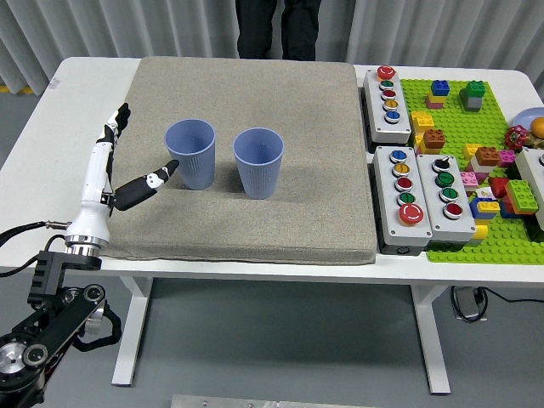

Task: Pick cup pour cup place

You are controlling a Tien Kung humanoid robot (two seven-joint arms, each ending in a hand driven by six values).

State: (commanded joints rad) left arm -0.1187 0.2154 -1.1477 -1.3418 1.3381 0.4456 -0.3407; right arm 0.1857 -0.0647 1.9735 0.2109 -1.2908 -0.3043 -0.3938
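Two blue plastic cups stand upright on the grey mat (280, 212): the left cup (190, 153) and the right cup (257, 162). My left hand (119, 170) is open just left of the left cup, fingers stretched up and away, thumb pointing at the cup's lower side, close to it without gripping. Both cups look empty from here. The right arm is not in view.
Two grey button boxes (422, 198) and a third one (388, 94) sit right of the mat. A green brick baseplate (476, 127) with several loose bricks lies at the far right. A person (278, 25) stands at the table's far side.
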